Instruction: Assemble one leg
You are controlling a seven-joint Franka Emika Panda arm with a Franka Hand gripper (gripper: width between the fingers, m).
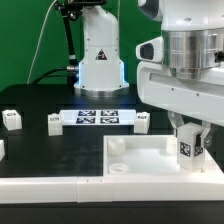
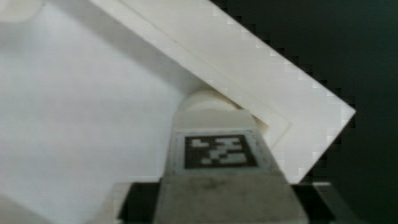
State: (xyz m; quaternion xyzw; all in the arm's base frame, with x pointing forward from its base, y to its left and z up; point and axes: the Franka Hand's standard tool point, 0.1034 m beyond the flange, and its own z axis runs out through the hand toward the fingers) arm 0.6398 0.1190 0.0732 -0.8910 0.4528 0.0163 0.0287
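Exterior view, left to right: a black table with a first loose peg (image 1: pixel 12 120) at the far left and a second loose peg (image 1: pixel 55 122) near it. The marker board (image 1: pixel 98 117) lies mid-table before the robot base (image 1: pixel 100 55), with a third loose peg (image 1: pixel 142 121) just beside its right end. A large white tabletop panel (image 1: pixel 150 160) fills the lower right.

Above the panel's right corner hangs the gripper (image 1: pixel 188 133), its jaws narrow and clamped on the leg (image 1: pixel 187 149), tag facing outward. The leg looks light, rigid and smooth, so it is best pinched across its flat sides.

In the wrist view the leg (image 2: pixel 219 150) points at the panel corner (image 2: pixel 294 95). Whether its tip touches the corner is unclear.
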